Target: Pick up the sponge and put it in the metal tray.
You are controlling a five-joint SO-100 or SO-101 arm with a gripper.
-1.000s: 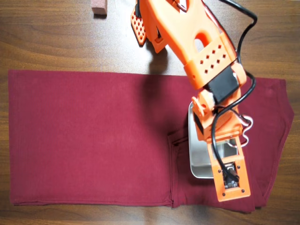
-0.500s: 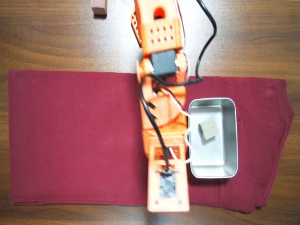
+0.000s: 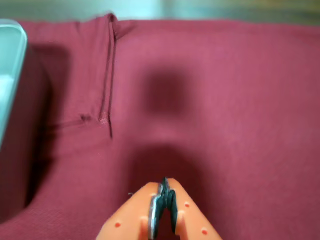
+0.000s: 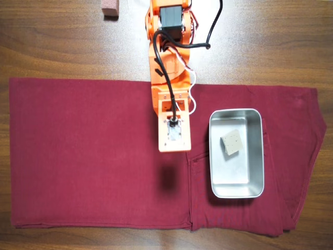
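Sponge, small grey-beige cube (image 4: 231, 142), sits inside shiny rectangular metal tray (image 4: 255, 156) near worktop's right edge. Orange gripper (image 3: 165, 187) pressed together, empty. Task looks done.

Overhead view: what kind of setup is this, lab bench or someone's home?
Can't tell for sure; it looks like a hobby tabletop setup. A wooden table carries a dark red cloth as a work mat, an orange arm and a metal tray holding the sponge.

Sponge (image 4: 231, 142) in the metal tray (image 4: 255, 156), right of the arm (image 4: 169, 78)
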